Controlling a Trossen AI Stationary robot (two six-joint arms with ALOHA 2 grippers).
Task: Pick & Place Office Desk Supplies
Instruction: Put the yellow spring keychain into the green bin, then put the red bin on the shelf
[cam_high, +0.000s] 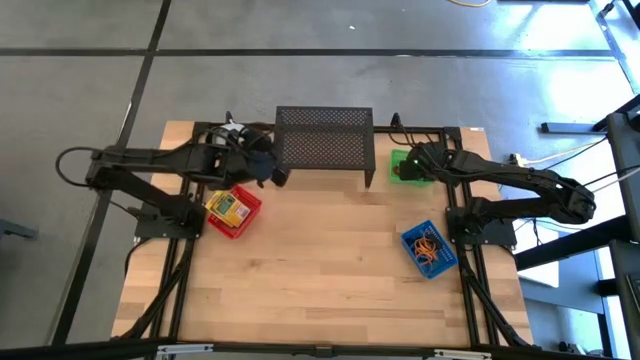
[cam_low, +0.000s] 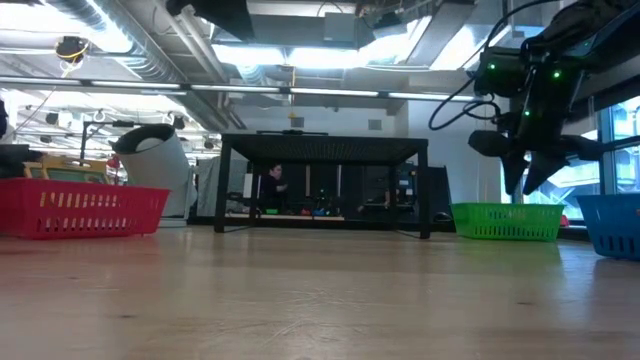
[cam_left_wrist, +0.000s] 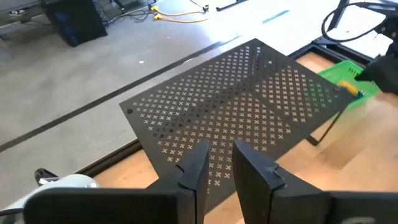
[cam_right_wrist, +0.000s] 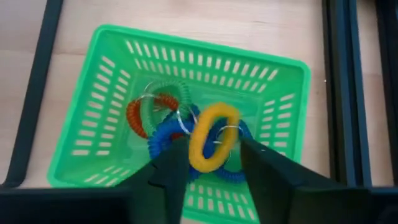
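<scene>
Yellow coil loop (cam_right_wrist: 213, 137) sits between the spread fingers of the right gripper (cam_right_wrist: 214, 163), directly above the green bin (cam_right_wrist: 112, 93); whether either finger touches it cannot be told. Its oval faces the right wrist camera, long axis running along the fingers. Left to right in the high view: red bin; left gripper (cam_high: 268, 168), fingers slightly apart and empty, hovers at the near edge of the black mesh shelf (cam_high: 322, 140); green bin; blue bin (cam_high: 412, 240) with orange loops (cam_high: 429, 245).
</scene>
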